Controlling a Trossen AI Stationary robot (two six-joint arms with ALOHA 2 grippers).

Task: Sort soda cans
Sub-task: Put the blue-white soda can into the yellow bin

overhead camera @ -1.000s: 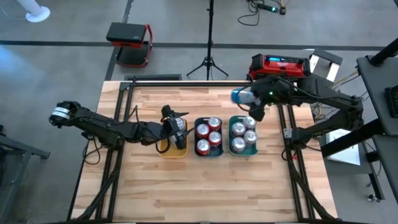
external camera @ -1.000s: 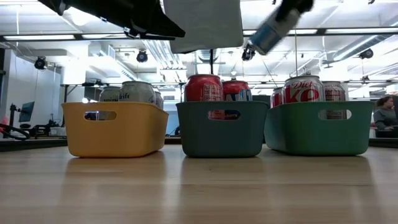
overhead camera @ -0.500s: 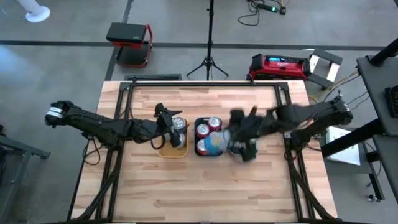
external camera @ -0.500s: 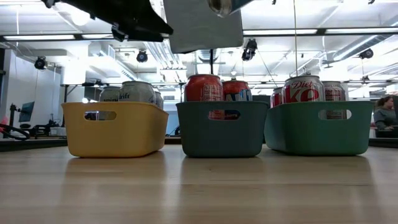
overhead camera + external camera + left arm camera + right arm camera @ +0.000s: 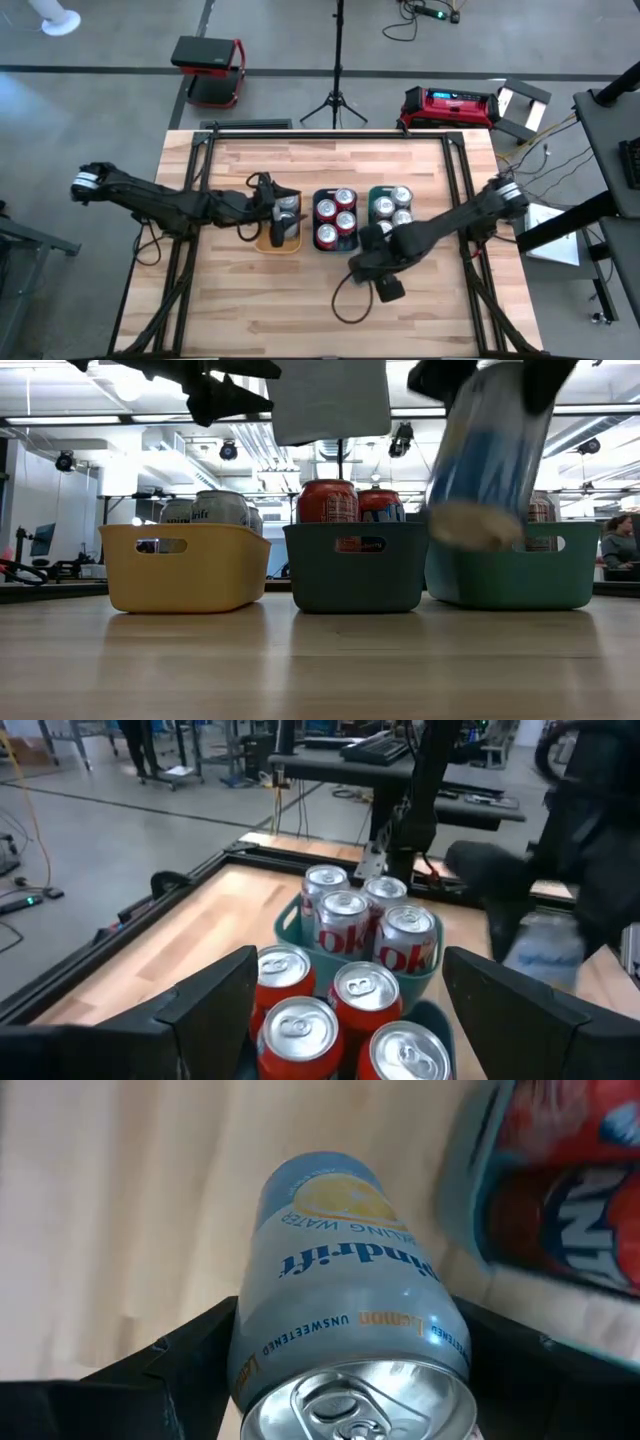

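Note:
My right gripper (image 5: 372, 268) hangs in front of the trays, toward the table's near edge, shut on a pale blue soda can (image 5: 345, 1295) that shows large and blurred in the low view (image 5: 490, 455). Three trays stand in a row, each holding cans. The yellow tray (image 5: 185, 570) has silver cans, the dark middle tray (image 5: 358, 572) has red cans (image 5: 300, 1030), and the green tray (image 5: 515, 575) has silver-and-red cans (image 5: 345, 920). My left gripper (image 5: 270, 208) hovers open above the yellow tray, nothing between its fingers. My right gripper pinches the blue can's side wall (image 5: 255, 1360) between its two fingers (image 5: 185, 1365), toward the can's top end. The fingers come from above and lie along the can. The can hangs clear of the table, slightly tilted, its bottom (image 5: 465, 530) downward.
Bare wooden table (image 5: 280, 310) lies between the trays and the near edge. A dark cable loop (image 5: 342, 300) hangs by my right gripper. Metal frame rails (image 5: 200, 150) run along the far edge and the sides.
My right gripper has swung with the blue can from above the green tray's far side, over the trays, toward the near edge and leftward, coming down in front of them. My left gripper has drawn back a little toward the table's left edge, staying open.

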